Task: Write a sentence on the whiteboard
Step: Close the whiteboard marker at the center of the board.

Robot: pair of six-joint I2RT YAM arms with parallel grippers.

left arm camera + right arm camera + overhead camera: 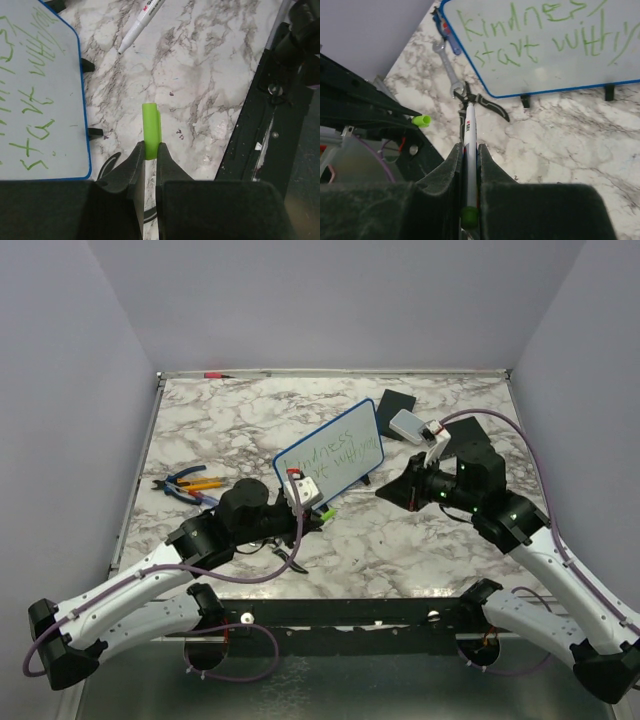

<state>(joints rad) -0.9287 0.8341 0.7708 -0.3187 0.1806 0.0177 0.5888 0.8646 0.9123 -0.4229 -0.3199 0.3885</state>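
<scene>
Step in hand: capping, by my reading. The sentence (530, 42) is on the board (330, 450) in two thin green lines, roughly "Kindness / start with you", with the last letters crowding the right edge. The writing looks finished or nearly so. The board stands tilted on small black feet near mid-table, between the two arms.

The left gripper (151, 150) is clamped on the cap (150, 125), a short, smooth lime-green plastic tube. Its free end points away from the fingers and looks like the open one. The right gripper (469, 150) is pinched tight on the marker (469, 125), a slim white printed barrel with a green plug at the rear and its tip forward and bare.

Next move, as judged: bring the tip and the cap mouth onto one axis, then press them together. Both are thin and round, so tolerance is small. A slanted approach would likely skid off the rim or twist the cap in the fingers.

The table (240, 420) is marbled grey-white and looks hard and slick. The board face is glossy, its frame blue with rounded corners. Off to the left, pliers (185, 485) and a wrench (445, 65) lie apart from both arms.
</scene>
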